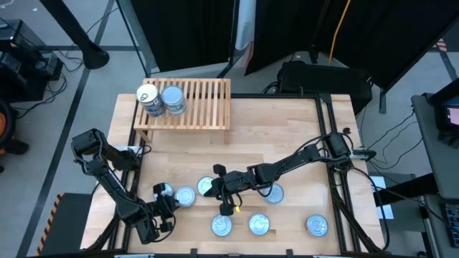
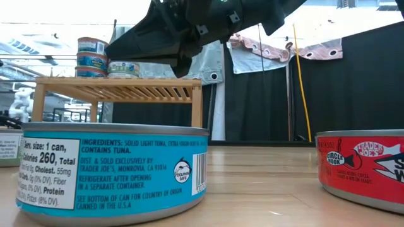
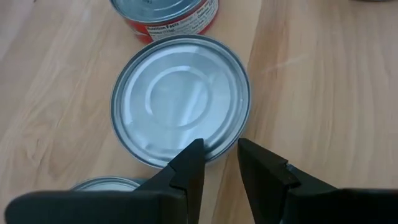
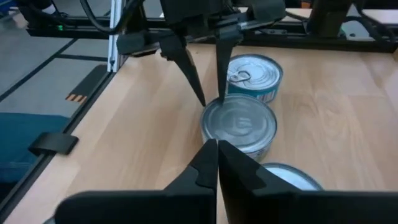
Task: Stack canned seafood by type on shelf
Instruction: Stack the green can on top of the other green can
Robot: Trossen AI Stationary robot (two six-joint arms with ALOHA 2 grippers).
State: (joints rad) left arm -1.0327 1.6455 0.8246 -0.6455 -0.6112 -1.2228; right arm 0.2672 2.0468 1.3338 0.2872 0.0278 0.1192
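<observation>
The slatted wooden shelf (image 1: 197, 100) stands at the table's far left and carries cans on its left end: a stack (image 2: 91, 57) and a lower tin (image 2: 123, 68). Several silver-topped cans lie flat on the table near the front edge. My left gripper (image 3: 219, 152) is slightly open and points down at the rim of one silver-topped can (image 3: 180, 99), on the can's left side (image 4: 211, 102). A red-labelled can (image 3: 168, 15) sits just beyond it. My right gripper (image 4: 216, 148) is shut and hangs clear above the table, to the right of that same can (image 4: 239, 124). My left gripper comes slanting down from the table's left at the silver-topped can's rim (image 3: 214, 149). One fingertip (image 3: 193, 152) stands over the lid and the other (image 3: 249, 152) outside the rim. Whether they touch the can, I cannot tell.
A pull-tab can (image 4: 252, 71) sits just left of the left gripper. More cans (image 1: 274, 193) lie along the front edge (image 1: 222, 226), (image 1: 258, 224), (image 1: 316, 226) and under the right arm. In the low view a blue can (image 2: 113, 170) and a red can (image 2: 363, 167) are close.
</observation>
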